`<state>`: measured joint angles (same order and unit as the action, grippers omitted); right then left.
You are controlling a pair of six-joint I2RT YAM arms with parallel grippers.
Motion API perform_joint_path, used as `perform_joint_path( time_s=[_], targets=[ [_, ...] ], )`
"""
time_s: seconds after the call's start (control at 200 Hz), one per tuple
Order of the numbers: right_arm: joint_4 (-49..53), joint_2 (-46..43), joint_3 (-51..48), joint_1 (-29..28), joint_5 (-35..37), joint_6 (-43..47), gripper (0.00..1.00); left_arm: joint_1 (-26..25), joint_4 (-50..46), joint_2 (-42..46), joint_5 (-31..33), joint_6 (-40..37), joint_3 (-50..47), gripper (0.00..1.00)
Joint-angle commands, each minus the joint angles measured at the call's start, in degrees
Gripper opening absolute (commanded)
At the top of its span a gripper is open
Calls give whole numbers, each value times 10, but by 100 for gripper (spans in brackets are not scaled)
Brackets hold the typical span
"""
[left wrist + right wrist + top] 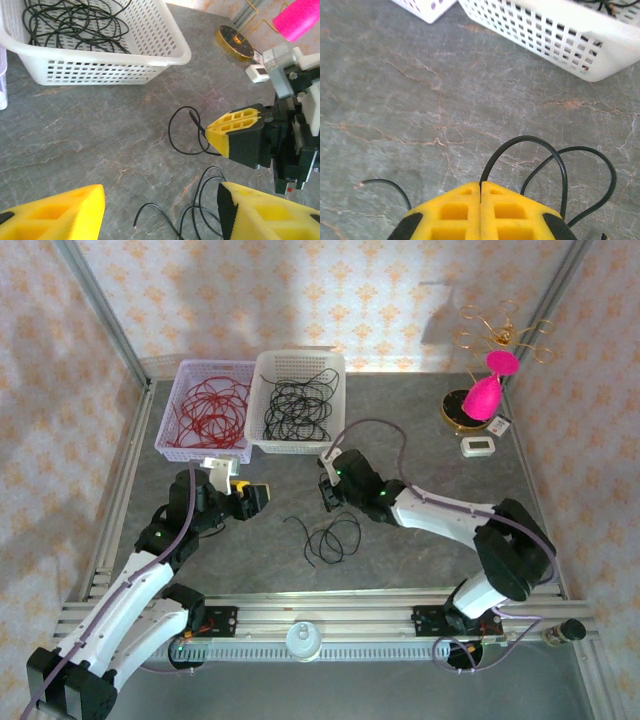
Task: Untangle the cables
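Item, we record: right end effector (pixel 480 186) clenched on the black cable (pixel 520 137). Left end effector (pixel 161 200) released, above the tabletop (pixel 100 130).

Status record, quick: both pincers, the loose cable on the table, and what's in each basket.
left pincer: open, empty, above the bare table
right pincer: shut on a loop of the loose black cable
loose black cable: lies on the grey table between the arms, in front of the baskets
white basket: holds coiled black cables
lilac basket: holds coiled red cables
colours: separate, one per basket
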<state>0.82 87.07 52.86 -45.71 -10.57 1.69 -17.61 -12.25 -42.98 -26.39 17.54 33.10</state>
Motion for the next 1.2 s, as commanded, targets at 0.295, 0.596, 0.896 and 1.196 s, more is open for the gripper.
perform_joint_path(
  time_s=[0.295, 0.596, 0.896, 1.196],
  targets=[
    [10, -117, 70, 1, -83, -130, 0, -90, 288, -58, -77, 127, -50, 60],
    [-67, -190, 48, 7, -148, -161, 0, -92, 469, -122, -112, 234, -87, 68],
    [-98, -190, 51, 7, -192, -180, 0, -105, 523, -185, -119, 250, -86, 70],
    [-120, -191, 42, 5, -206, -198, 0, -107, 568, -245, -108, 274, -68, 69]
  ],
)
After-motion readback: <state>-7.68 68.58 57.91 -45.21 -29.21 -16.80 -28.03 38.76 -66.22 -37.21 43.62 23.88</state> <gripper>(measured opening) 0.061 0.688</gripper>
